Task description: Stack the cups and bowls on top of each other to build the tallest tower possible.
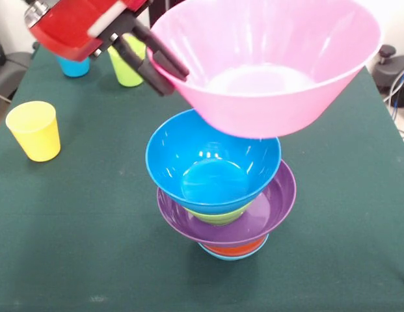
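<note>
**Pink bowl held over the bowl stack**

At the left, a small yellow tapered plastic cup (34,130) stands upright on the dark green table (91,247), well apart from the rest. Farther back, partly hidden behind the arm, a blue plastic cup (73,66) and a lime green plastic cup (127,73) stand near each other.

The red and black gripper (161,65) comes in from the upper left, its black fingers (146,71) clamped on the left rim of the large glossy pink plastic bowl (267,65). That bowl is tilted and sits above the tower (221,195), overlapping the deep blue bowl's far rim; whether they touch cannot be told.

At centre, the tower reads from the bottom: a small light-blue bowl (233,255), an orange bowl (233,247), a wide purple bowl (280,201), a green bowl (218,216), then the deep blue bowl (211,166) on top, open side up.
</note>
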